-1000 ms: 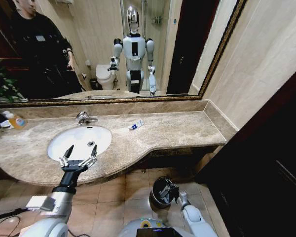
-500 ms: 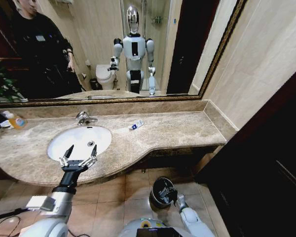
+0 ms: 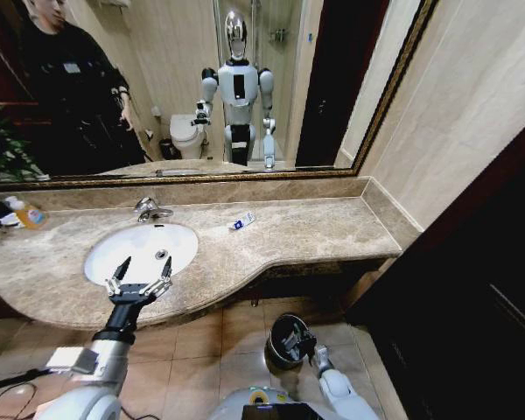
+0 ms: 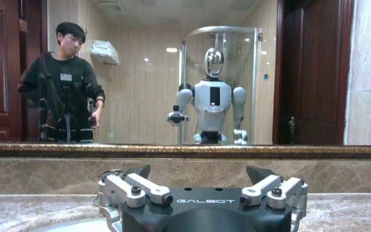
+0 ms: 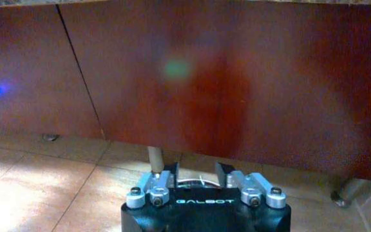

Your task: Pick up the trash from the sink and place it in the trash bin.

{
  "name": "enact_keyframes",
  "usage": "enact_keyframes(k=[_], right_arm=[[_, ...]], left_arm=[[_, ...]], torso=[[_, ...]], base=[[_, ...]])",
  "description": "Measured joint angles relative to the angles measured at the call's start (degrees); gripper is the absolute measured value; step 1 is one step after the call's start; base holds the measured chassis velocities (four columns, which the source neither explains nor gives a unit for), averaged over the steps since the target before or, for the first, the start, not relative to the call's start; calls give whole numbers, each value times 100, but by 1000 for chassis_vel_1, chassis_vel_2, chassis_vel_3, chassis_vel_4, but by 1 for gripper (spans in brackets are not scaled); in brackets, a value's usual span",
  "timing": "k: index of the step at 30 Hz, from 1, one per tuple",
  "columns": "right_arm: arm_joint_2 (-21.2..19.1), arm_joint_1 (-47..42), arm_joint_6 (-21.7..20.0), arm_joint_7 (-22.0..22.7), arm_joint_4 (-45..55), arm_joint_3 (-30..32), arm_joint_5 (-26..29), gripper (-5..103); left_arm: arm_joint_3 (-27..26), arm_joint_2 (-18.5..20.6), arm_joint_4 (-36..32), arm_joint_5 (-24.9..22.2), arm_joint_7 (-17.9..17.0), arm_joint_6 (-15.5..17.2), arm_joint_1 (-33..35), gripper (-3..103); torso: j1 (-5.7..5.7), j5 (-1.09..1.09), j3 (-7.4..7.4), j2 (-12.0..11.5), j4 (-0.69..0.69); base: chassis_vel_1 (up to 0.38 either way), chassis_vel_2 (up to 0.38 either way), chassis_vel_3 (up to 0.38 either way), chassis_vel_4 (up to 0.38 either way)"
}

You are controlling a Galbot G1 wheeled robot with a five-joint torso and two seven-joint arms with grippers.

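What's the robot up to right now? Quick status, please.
Left gripper open, over white oval sink's near rim. Right gripper low, beside small black bin. White-and-blue tube on marble counter. Nothing blocking.

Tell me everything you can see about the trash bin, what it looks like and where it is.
The trash bin is a small round black bucket with a shiny rim. In the head view it sits low, below the marble counter's front edge and over the tiled floor, its open mouth tilted toward the camera. The right pincer is at its rim on the robot's right side; whether it grips the rim cannot be told. Its inside looks dark, and any contents cannot be made out.
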Motion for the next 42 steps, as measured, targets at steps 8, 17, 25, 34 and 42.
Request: enact_keyframes(k=[8, 17, 25, 34, 42], right_arm=[[10, -69, -6, 91, 121, -6, -91, 70], [32, -173, -19, 117, 236, -9, -106, 99], [28, -233, -20, 155, 283, -3, -130, 100], [22, -351, -18, 158, 381, -3, -130, 100], [-64, -461, -38, 110, 632, 3, -43, 100]], left_arm=[[0, 0, 0, 0, 0, 0, 0, 100], [0, 0, 0, 0, 0, 0, 0, 100], [0, 0, 0, 0, 0, 0, 0, 100], [0, 0, 0, 0, 0, 0, 0, 100], [0, 0, 0, 0, 0, 0, 0, 100]], torso=[[0, 0, 0, 0, 0], [0, 0, 0, 0, 0], [0, 0, 0, 0, 0], [0, 0, 0, 0, 0], [0, 0, 0, 0, 0]], base=[[0, 0, 0, 0], [0, 0, 0, 0], [0, 0, 0, 0], [0, 0, 0, 0], [0, 0, 0, 0]])
